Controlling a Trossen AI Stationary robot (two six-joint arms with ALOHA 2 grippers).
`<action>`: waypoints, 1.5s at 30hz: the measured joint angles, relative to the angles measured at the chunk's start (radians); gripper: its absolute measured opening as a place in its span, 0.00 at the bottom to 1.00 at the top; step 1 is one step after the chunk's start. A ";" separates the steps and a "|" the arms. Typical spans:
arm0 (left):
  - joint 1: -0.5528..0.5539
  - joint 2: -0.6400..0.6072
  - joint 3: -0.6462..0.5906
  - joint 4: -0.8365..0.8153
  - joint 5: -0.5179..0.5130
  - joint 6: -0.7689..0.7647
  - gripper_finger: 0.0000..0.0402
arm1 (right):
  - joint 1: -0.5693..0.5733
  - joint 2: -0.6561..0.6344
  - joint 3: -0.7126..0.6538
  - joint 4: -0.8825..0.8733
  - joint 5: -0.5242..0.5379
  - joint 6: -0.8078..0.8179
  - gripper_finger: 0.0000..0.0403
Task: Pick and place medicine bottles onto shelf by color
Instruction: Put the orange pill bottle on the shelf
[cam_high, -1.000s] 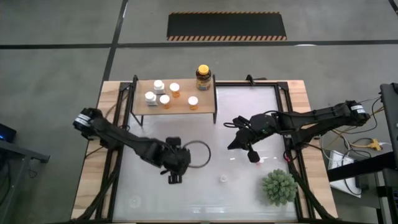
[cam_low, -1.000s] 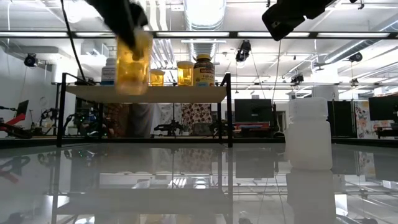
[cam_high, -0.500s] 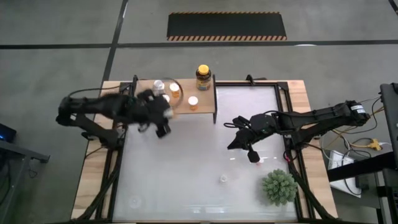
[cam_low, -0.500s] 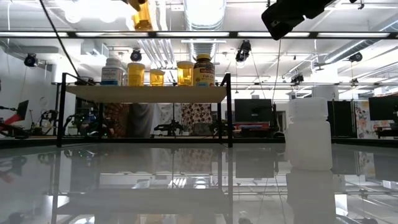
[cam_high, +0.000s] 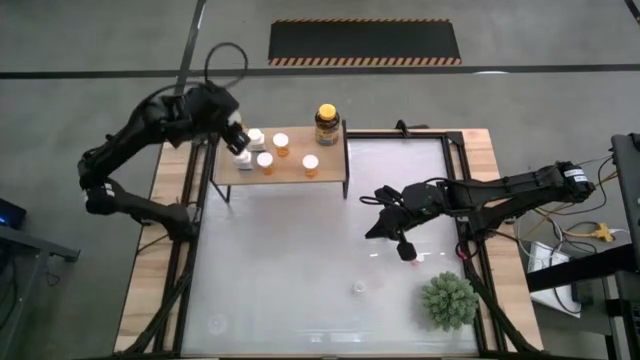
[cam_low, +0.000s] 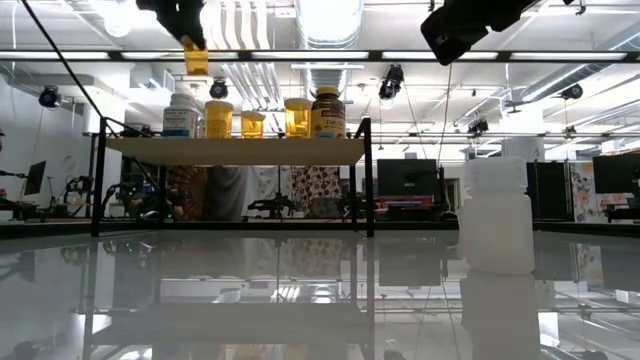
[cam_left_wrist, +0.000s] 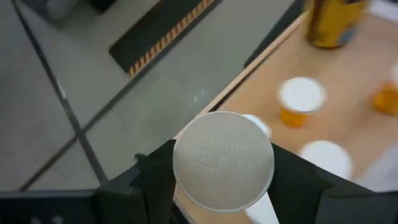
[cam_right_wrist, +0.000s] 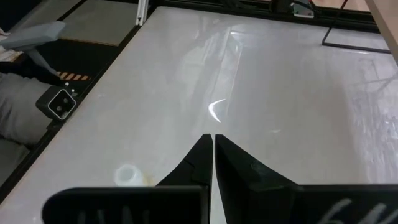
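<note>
Change: your left gripper (cam_high: 236, 133) has swung from mid-desk up over the shelf's (cam_high: 330, 163) left end.
Left gripper: clamped on an orange bottle (cam_low: 194, 58), white cap (cam_left_wrist: 224, 160).
Meaning: release among the orange ones looks next.
Right gripper (cam_high: 383, 228): closed, empty, idle over the desk (cam_high: 300, 290).

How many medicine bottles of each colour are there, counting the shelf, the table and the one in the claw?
White bottles: 3
Orange bottles: 4
Dark amber jar: 1
Total: 8
</note>
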 joint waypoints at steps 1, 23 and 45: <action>0.038 0.007 0.000 0.002 0.024 0.015 0.48 | 0.000 0.000 0.000 0.000 0.001 0.000 0.02; 0.385 0.123 -0.179 0.092 0.253 0.097 0.48 | 0.000 0.000 0.000 0.000 0.002 -0.009 0.02; 0.386 0.088 -0.361 0.178 0.247 0.044 0.51 | 0.000 0.000 0.000 0.000 0.001 -0.005 0.02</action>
